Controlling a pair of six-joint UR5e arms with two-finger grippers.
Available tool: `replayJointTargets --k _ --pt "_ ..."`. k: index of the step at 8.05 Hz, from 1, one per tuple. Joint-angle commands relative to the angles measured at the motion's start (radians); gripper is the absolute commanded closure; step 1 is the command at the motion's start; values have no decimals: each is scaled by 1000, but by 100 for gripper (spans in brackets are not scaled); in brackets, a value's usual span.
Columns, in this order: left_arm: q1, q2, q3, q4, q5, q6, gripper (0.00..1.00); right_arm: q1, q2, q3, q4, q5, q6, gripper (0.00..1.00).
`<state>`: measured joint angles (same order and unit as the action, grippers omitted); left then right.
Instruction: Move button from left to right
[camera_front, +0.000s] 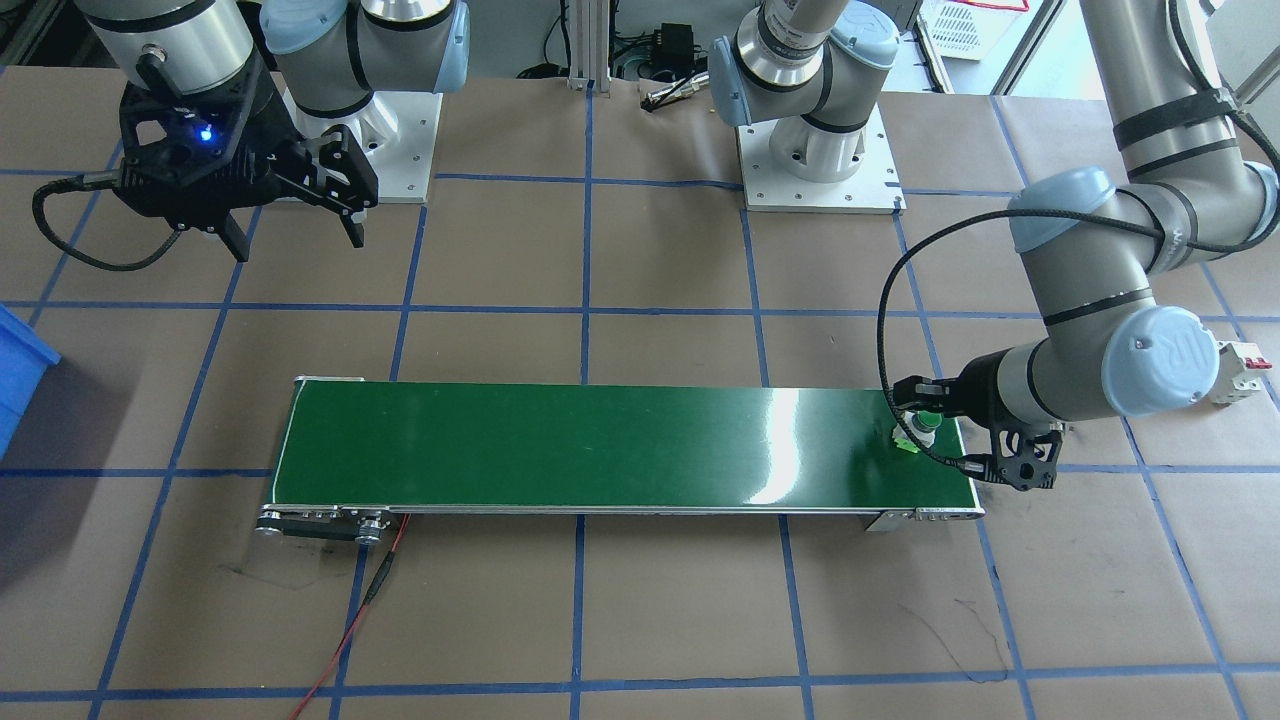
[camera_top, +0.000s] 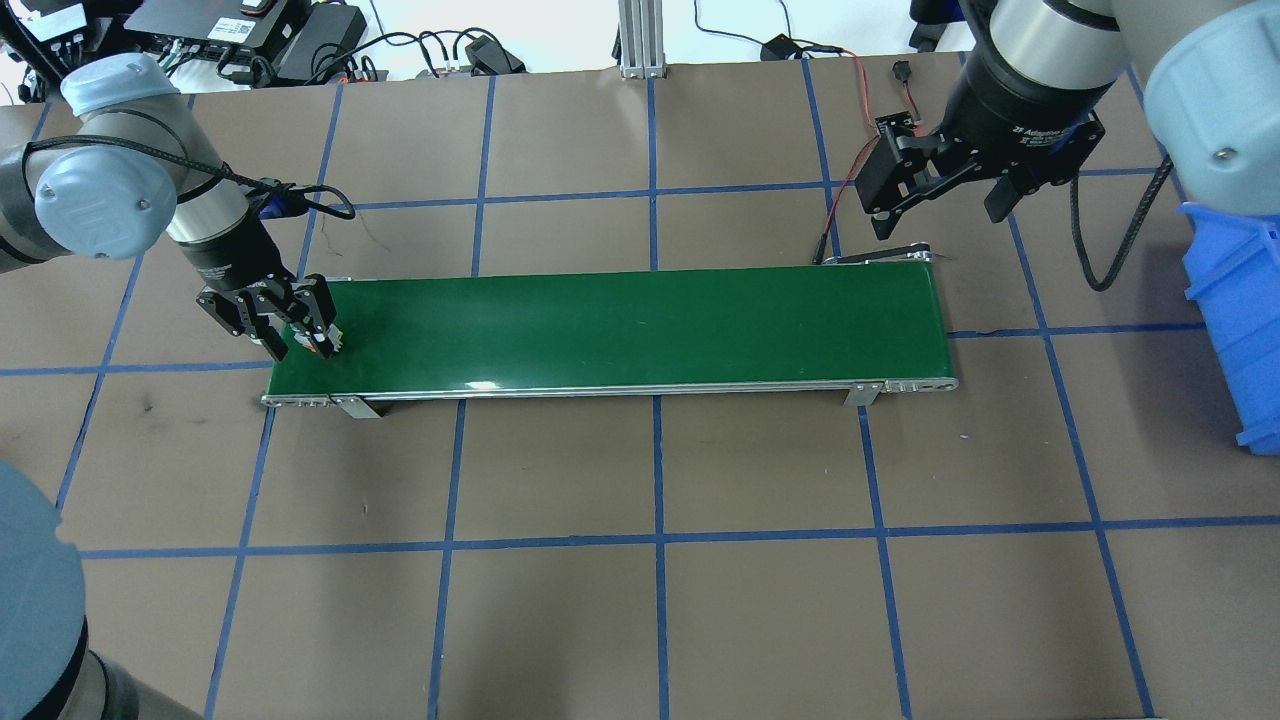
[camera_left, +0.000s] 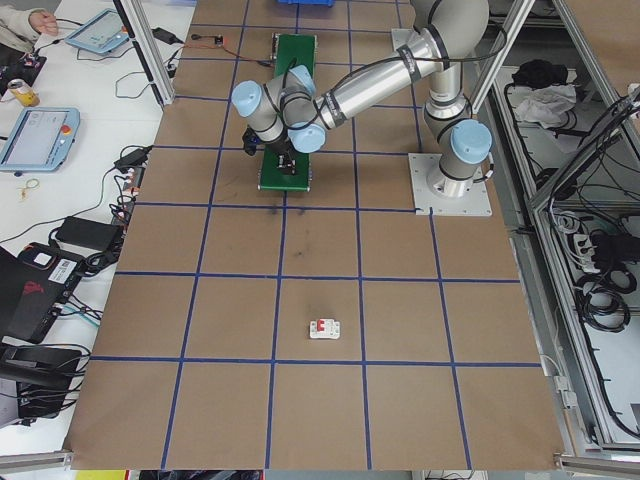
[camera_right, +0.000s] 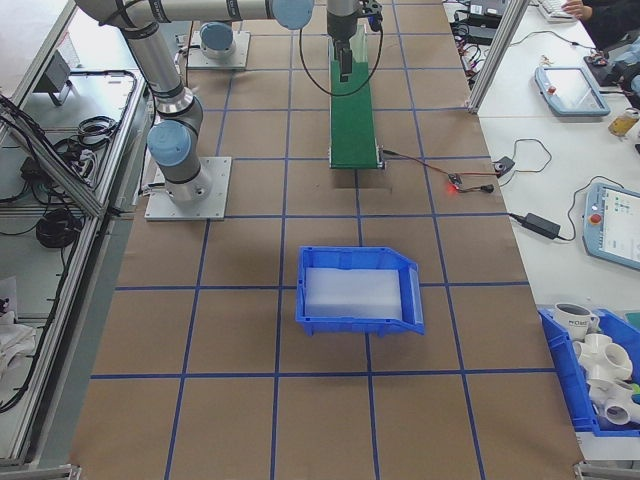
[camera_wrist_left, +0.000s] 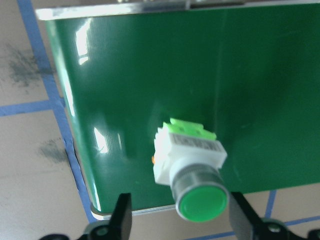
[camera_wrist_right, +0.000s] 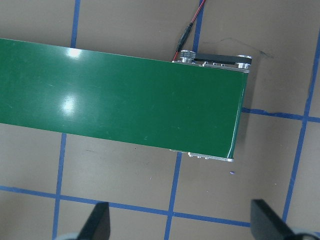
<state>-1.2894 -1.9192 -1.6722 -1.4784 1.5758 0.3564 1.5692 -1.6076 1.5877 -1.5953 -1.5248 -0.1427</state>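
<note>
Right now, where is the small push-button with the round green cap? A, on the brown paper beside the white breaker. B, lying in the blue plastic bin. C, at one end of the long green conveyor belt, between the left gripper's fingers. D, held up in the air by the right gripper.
C: the push-button lies on the green conveyor belt at its end, between the open fingers of the left gripper.

The left gripper (camera_front: 925, 420) is low over the belt's (camera_front: 600, 450) left end, fingers spread. The right gripper (camera_top: 940, 200) hangs high beyond the belt's other end, fingers wide apart.
</note>
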Motion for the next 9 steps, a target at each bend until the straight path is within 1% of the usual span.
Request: replayJointTargets --k 1,2,3,5,8,9 --pt "-108 139 11 -86 -5 -94 0 0 0 0 0 0 0 0" --pt "-135 205 17 -124 -11 -165 0 0 0 0 0 0 0 0" --pt "-152 259 17 -128 -13 -174 0 0 0 0 0 0 0 0" --pt "-165 316 17 -123 -13 -157 0 0 1 0 -2 0 2 0" --pt "-165 319 17 -117 -16 -116 0 0 9 3 -3 -2 17 0" --pt "-166 325 20 -117 -16 -129 0 0 26 5 1 -3 18 0"
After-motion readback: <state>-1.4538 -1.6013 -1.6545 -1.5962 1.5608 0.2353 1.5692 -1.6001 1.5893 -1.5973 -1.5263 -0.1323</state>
